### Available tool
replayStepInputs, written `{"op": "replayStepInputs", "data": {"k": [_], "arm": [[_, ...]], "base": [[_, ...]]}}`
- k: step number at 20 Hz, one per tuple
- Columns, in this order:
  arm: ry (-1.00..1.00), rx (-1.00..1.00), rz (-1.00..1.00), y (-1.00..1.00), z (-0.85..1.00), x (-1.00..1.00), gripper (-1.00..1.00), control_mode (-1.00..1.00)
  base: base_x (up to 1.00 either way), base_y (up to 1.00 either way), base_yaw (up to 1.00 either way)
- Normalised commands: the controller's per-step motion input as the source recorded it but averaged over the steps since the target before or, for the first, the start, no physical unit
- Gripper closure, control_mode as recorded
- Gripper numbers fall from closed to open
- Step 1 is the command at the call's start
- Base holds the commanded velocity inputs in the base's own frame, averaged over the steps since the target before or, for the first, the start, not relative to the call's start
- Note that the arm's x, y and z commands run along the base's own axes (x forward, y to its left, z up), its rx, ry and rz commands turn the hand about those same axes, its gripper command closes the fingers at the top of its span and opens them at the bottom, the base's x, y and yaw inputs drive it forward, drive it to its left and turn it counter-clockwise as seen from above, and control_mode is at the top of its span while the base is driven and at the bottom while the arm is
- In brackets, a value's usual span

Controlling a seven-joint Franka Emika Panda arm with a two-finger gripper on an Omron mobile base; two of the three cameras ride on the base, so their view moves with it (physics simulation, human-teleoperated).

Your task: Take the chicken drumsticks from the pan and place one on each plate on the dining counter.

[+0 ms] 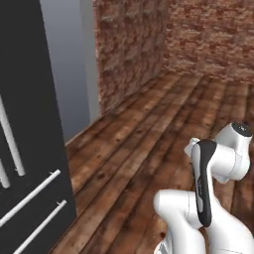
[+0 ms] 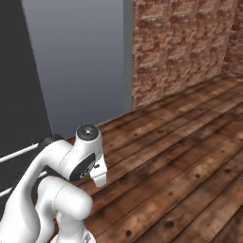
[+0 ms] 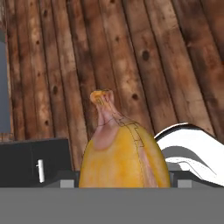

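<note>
A golden-tan chicken drumstick stands close up in the hand view, its thin bone end pointing up. My gripper is shut on it, and a fingertip presses each side of its thick end. Wooden floor lies far below it. The arm is folded close over the base in the left base view, and its elbow shows in the right base view. The pan, the plates and the dining counter are out of view.
A tall black appliance with white bar handles stands at the left. A grey wall panel and brick walls lie ahead. Brown plank floor spreads ahead and to the right.
</note>
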Motion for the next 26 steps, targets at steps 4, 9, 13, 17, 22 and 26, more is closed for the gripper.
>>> {"op": "replayStepInputs", "data": {"k": [4,9,13,17,22,26], "arm": [[0.00,0.00,0.00,0.00,0.00,0.00,1.00,1.00],[0.00,0.00,0.00,0.00,0.00,0.00,1.00,1.00],[0.00,0.00,0.00,0.00,0.00,0.00,1.00,1.00],[0.00,0.00,0.00,0.00,0.00,0.00,1.00,1.00],[0.00,0.00,0.00,0.00,0.00,0.00,1.00,1.00],[0.00,0.00,0.00,0.00,0.00,0.00,1.00,1.00]], "base": [[1.00,-0.39,-0.49],[1.00,-0.23,-0.41],[1.00,-0.05,-0.36],[1.00,0.00,-0.29],[1.00,0.00,-0.28],[1.00,0.02,-0.28]]}}
